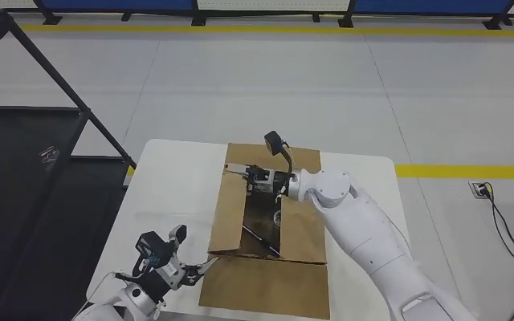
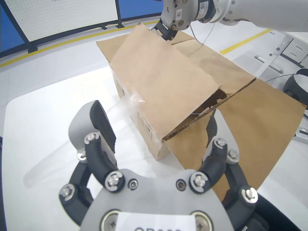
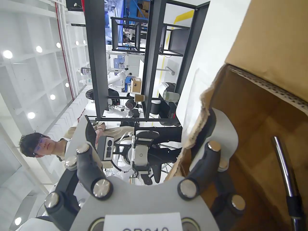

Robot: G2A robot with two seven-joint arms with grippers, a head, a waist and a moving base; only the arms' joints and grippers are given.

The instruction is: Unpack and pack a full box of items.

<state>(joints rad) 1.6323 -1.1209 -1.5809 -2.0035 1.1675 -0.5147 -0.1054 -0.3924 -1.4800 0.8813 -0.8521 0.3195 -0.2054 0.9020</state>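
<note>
Right claw spread apart around the edge of the torn left flap, at the far end of the brown cardboard box. Box long from near to far on the white surface. Left claw apart too, by its near left corner.

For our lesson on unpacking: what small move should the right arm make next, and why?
Probably shut the right gripper on the side flap: its open fingers straddle the flap's corner, and the flap leans over the box opening.
</note>
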